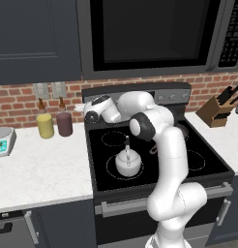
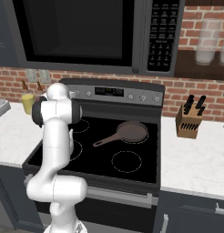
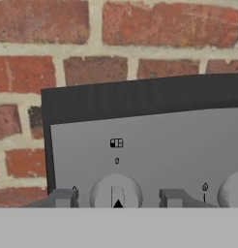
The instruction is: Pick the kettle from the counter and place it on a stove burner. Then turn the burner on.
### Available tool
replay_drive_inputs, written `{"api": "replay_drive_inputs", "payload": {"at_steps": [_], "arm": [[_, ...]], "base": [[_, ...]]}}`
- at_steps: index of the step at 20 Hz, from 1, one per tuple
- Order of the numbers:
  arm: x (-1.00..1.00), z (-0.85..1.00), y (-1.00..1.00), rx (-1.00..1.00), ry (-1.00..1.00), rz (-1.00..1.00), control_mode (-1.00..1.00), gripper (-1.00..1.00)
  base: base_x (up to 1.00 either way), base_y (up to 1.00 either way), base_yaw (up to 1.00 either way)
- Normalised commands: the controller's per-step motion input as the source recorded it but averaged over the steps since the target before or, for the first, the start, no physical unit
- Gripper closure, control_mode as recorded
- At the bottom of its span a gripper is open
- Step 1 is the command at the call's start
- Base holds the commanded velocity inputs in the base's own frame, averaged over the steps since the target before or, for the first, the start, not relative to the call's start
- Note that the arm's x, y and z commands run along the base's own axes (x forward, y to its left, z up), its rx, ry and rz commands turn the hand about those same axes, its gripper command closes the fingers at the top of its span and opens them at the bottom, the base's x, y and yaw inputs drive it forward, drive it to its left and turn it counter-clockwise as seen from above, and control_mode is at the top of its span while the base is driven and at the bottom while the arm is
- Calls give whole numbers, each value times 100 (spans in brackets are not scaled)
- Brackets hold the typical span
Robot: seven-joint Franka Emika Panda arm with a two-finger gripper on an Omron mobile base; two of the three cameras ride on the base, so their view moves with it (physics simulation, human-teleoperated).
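The silvery kettle (image 1: 127, 163) stands upright on the stove burner (image 1: 110, 168), the large dashed circle at the front left of the black cooktop. My gripper (image 1: 82, 107) is well above and behind it, at the left end of the stove's back panel (image 3: 155, 145). In the hand view my gripper (image 3: 117, 197) is open. Its two fingertips (image 3: 63, 197) stand on either side of the leftmost round knob (image 3: 116, 193), with a small gap on each side. The white counter (image 1: 38, 164) lies to the left of the stove.
A brown skillet (image 2: 131, 131) sits on the back right burner. A yellow canister (image 1: 45, 125) and a maroon one (image 1: 64, 123) stand at the wall on the left counter, beside a scale (image 1: 2, 140). A knife block (image 2: 189, 119) is on the right counter. A microwave (image 1: 150, 34) hangs above.
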Motion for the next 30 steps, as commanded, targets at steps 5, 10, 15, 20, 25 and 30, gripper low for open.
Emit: {"api": "replay_drive_inputs", "payload": {"at_steps": [5, 10, 15, 20, 25, 30], "arm": [[0, 0, 0, 0, 0, 0, -100, 100], [0, 0, 0, 0, 0, 0, -100, 100], [0, 0, 5, -7, -5, 0, -100, 100], [-3, 0, 3, -19, -12, 0, -100, 100], [-3, 0, 0, -22, -13, 0, -100, 100], [0, -7, 0, -17, -4, 0, -100, 100]], "base": [[0, 0, 0], [0, 0, 0], [0, 0, 0], [0, 0, 0], [0, 0, 0], [0, 0, 0]]}}
